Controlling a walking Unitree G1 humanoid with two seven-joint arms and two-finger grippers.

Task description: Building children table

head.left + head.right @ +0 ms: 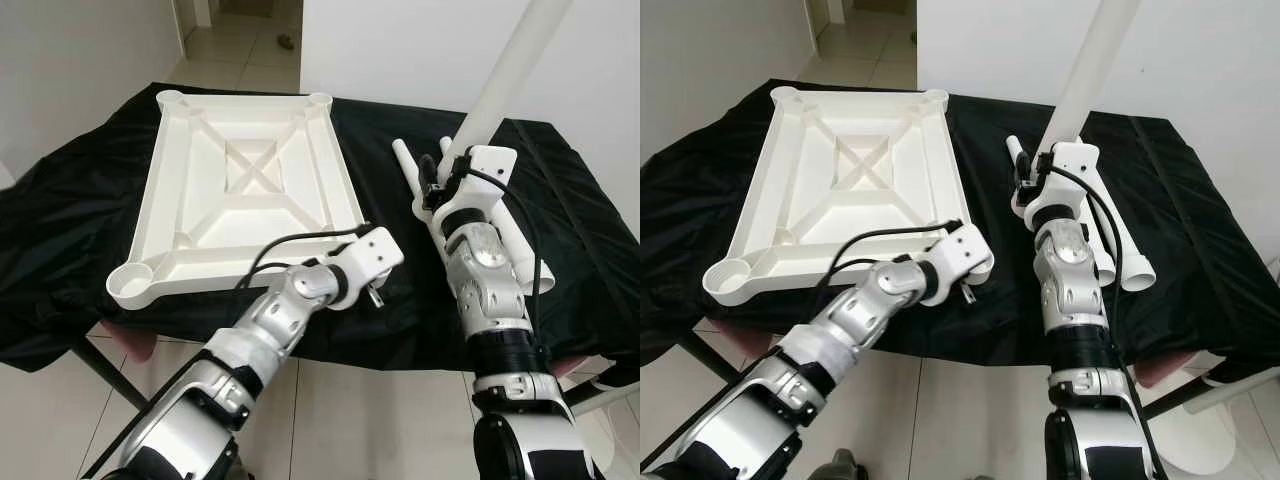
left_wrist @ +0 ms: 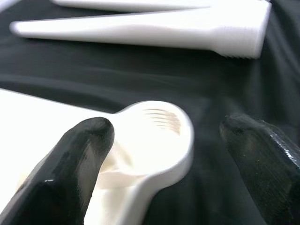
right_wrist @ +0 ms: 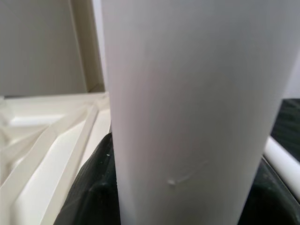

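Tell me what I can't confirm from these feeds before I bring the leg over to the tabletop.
- Near right corner socket of the tabletop: head views, covered by the left end effector.
- Top of the held leg: cut off by the frame's upper edge.
- Right end effector fingers: right wrist view, hidden behind the leg.
- Lying legs: head views, partly behind the right arm; count unclear.

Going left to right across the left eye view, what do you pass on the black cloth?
White tabletop lying upside down → left gripper at the tabletop's near right corner → right gripper holding a white table leg raised → spare table legs lying on the cloth.
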